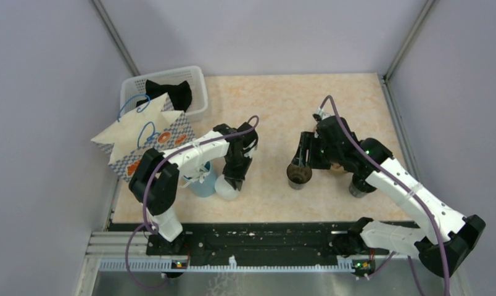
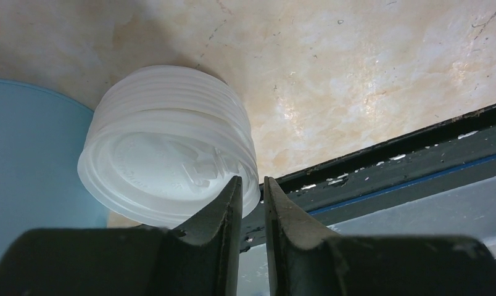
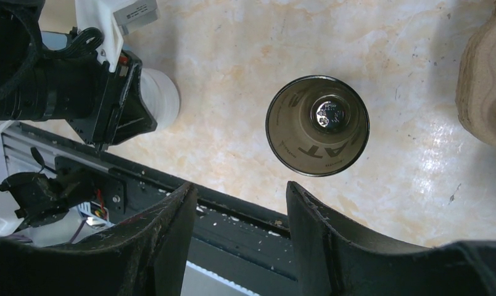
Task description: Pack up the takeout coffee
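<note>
Two dark cups stand on the table (image 1: pixel 282 111). The takeout coffee cup (image 1: pixel 299 174), which I judge to be the one at centre, is upright and has no lid yet; its inside looks bare down to a shiny bottom. A second dark cup (image 1: pixel 358 187) is half hidden by the right arm, so I cannot tell whether it has a lid.

The right pincer (image 3: pixel 239 185) hangs partly open and holds nothing, with the coffee cup just beyond its fingertips, not between them. The left pincer (image 2: pixel 252 180) sits at the edge of a tilted stack of white lids (image 2: pixel 165 148), just beside a light blue cup (image 2: pixel 29 160). Its jaws stand a slit apart, and I cannot tell whether they nip a rim.

A lid would have to travel rightward to the cup, well apart from the stack. The paper bag (image 1: pixel 144 139) stands at far left, nearer the left arm. A white basket (image 1: pixel 196 77) behind it holds something black.
</note>
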{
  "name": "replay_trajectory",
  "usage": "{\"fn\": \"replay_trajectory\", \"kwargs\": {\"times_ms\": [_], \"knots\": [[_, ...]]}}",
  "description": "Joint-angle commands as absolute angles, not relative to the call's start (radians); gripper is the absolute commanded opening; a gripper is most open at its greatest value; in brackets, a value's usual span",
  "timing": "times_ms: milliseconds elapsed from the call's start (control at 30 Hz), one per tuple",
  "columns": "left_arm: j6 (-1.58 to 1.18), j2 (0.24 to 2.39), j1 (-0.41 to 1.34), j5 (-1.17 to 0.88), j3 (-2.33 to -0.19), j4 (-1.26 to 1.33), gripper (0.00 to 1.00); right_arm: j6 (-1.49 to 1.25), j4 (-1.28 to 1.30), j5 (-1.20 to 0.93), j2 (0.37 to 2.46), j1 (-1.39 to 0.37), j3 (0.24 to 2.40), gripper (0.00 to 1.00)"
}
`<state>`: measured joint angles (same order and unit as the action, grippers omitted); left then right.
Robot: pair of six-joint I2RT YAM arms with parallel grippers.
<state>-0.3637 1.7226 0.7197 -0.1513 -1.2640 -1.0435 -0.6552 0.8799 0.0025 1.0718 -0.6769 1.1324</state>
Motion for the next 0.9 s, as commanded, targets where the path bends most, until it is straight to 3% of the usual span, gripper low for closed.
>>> {"fn": "replay_trajectory", "kwargs": {"times_ms": [0, 567, 700, 867], "knots": [[-0.339, 1.705, 0.696, -0.18, -1.299, -1.044, 0.26, -0.64, 0.863, 0.002, 1.073, -0.67, 1.155, 0.56], [-0.311, 1.721, 0.684, -0.197, -1.307, -1.055, 0.1, -0.627, 0.856, 0.002, 1.095, -0.669, 1.161, 0.56], [-0.314, 1.71, 0.674, -0.247, -1.299, -1.056, 0.01, -0.626, 0.856, 0.002, 1.097, -0.67, 1.161, 0.56], [-0.296, 1.699, 0.633, -0.351, -1.271, -1.048, 0.0, -0.626, 0.853, -0.016, 1.101, -0.67, 1.158, 0.56]]}}
